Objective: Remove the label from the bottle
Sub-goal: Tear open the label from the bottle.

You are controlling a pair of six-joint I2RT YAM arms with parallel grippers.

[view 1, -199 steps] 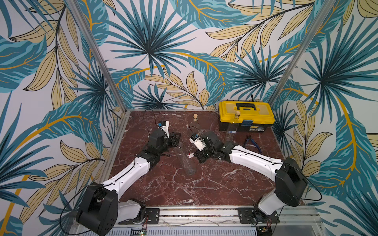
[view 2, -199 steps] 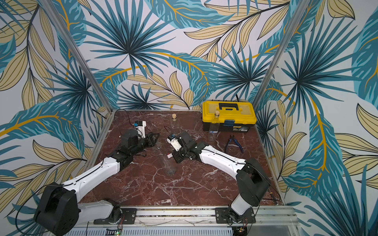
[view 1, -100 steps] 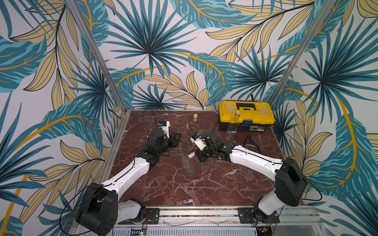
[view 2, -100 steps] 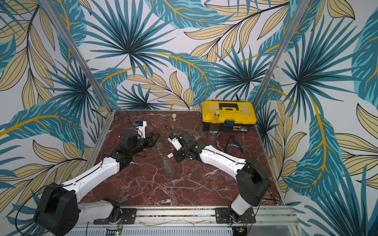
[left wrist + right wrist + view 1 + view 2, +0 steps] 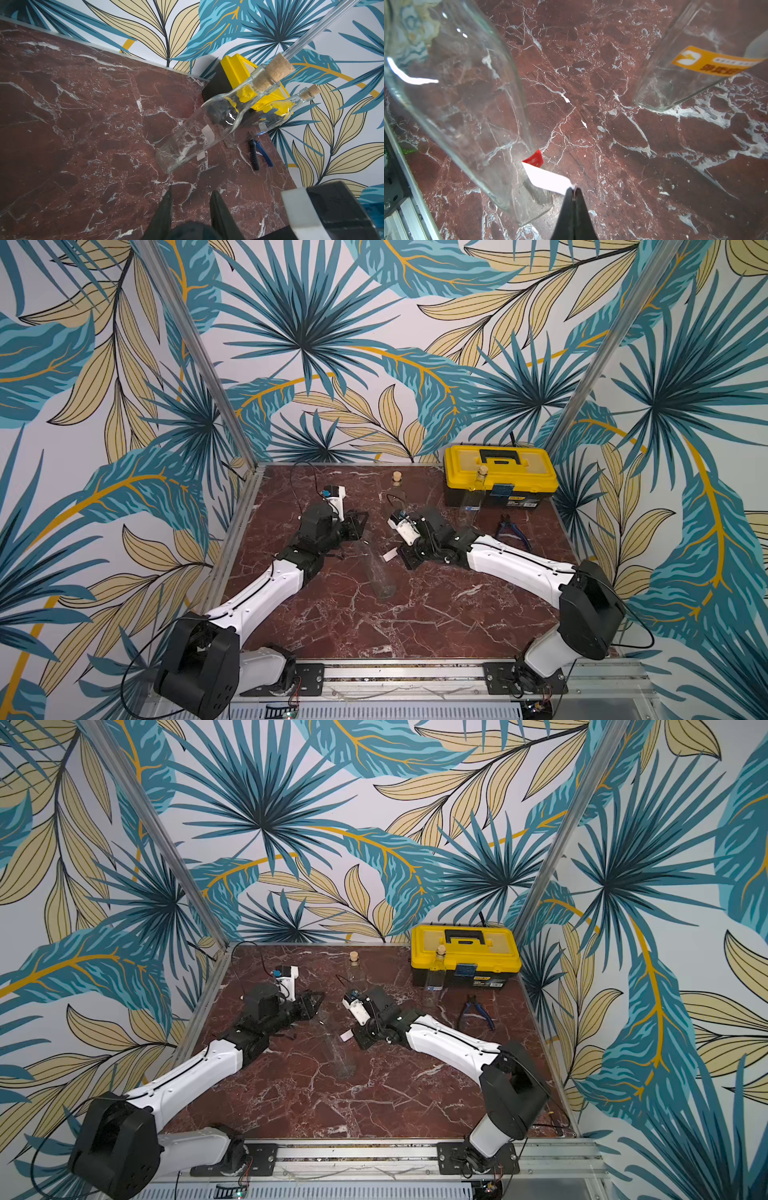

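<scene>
Right gripper (image 5: pixel 573 190): closed tight on white, red-faced paper label (image 5: pixel 548 178), held taut off clear glass bottle (image 5: pixel 456 104) to strip it; left gripper (image 5: pixel 358 526) apparently pinched neck as brace.

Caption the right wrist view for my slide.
The right gripper pinches the half-peeled label on a clear glass bottle; a second bottle, orange-labelled, stands nearby on the marble table.
</scene>
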